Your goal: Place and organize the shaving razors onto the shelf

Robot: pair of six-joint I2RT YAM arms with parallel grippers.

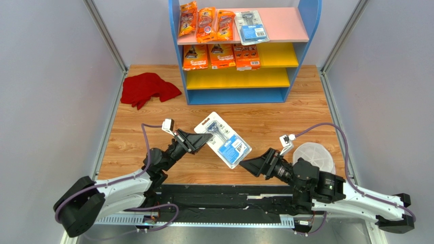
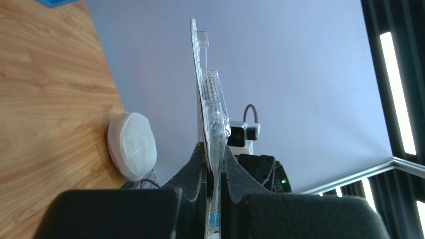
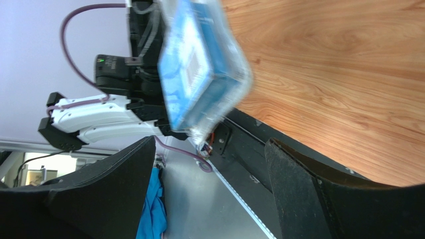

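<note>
My left gripper [image 1: 205,138] is clamped on the grey-blue razor card [image 1: 227,140] mid-frame, right gripper [image 1: 248,165] gaping just below-right of it, so I reckon it's handover time: close right on its free end, then the shelf [image 1: 285,25] up top.

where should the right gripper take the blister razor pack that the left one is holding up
Take the blister razor pack by its free blue end, on the flat card rim rather than the bulging plastic bubble. Come in from the right, opposite the left gripper, which pinches the far edge. The right gripper is open and faces that end, so its jaws could close across the thin card.
</note>
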